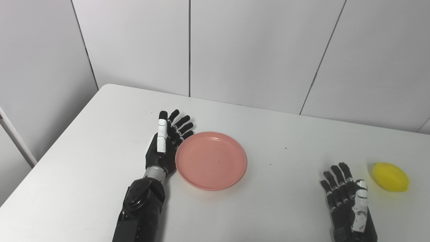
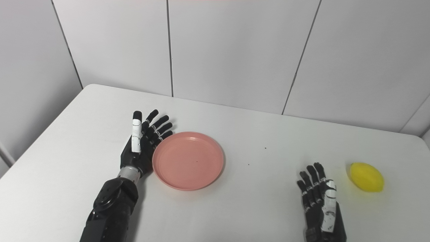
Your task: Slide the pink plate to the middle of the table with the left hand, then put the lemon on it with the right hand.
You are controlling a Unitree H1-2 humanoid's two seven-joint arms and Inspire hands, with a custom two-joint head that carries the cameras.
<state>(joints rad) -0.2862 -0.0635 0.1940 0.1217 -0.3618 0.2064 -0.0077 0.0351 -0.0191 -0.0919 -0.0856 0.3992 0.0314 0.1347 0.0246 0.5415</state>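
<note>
Right hand [image 1: 349, 201] waits released beside lemon [image 1: 390, 176]. Left hand [image 1: 164, 143], released, abuts plate [image 1: 211, 160]: push its rim evenly toward lemon.

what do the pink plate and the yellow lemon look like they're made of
The round pink plate looks like moulded plastic: uniform colour, thin raised rim, dull satin sheen. The oval yellow lemon is probably a plastic or foam replica, given its flat, even colour and faint surface texture, though real fruit cannot be ruled out.
</note>
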